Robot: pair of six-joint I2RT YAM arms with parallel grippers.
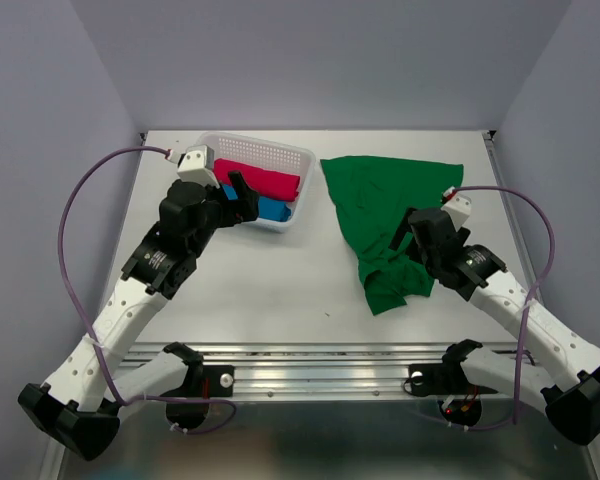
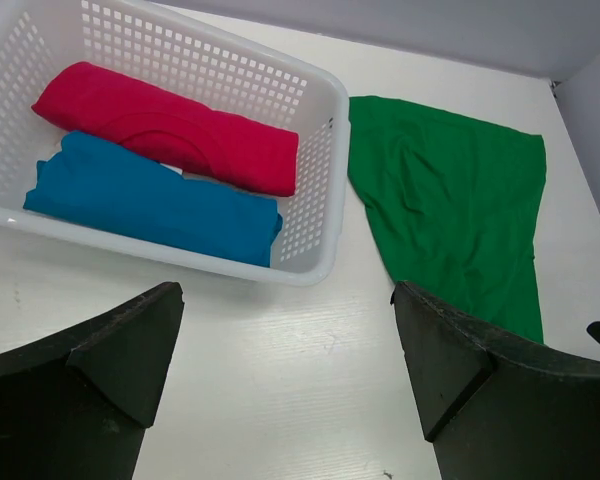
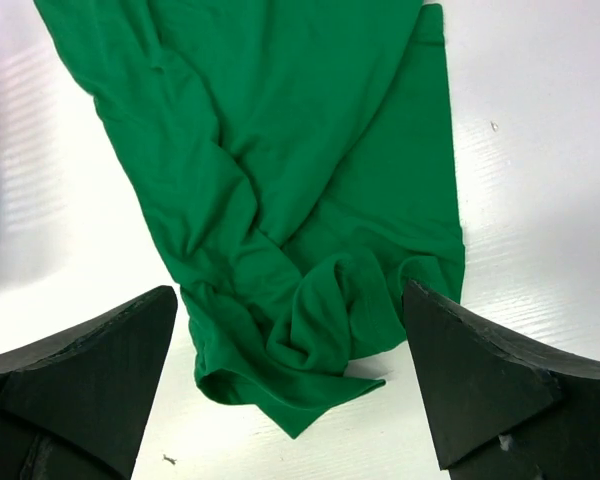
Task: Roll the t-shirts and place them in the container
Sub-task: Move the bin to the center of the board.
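- Top view: your green t-shirt [image 1: 380, 205] lies crumpled on the table [image 1: 260, 290], right of the white basket [image 1: 265, 148]. The crimson-pink t-shirt [image 1: 265, 180] and blue t-shirt [image 1: 273, 208] sit folded inside it. Your left gripper [image 1: 242, 195] hangs at the basket's near side, and the right gripper [image 1: 405, 235] is over the green shirt's near part
- Left wrist: fingers [image 2: 90, 370] stand wide apart, holding nothing. Basket ahead-left, green shirt just beside its right wall
- Right wrist: fingers [image 3: 80, 370] spread wide, empty, above the bunched near hem; no contact with the cloth
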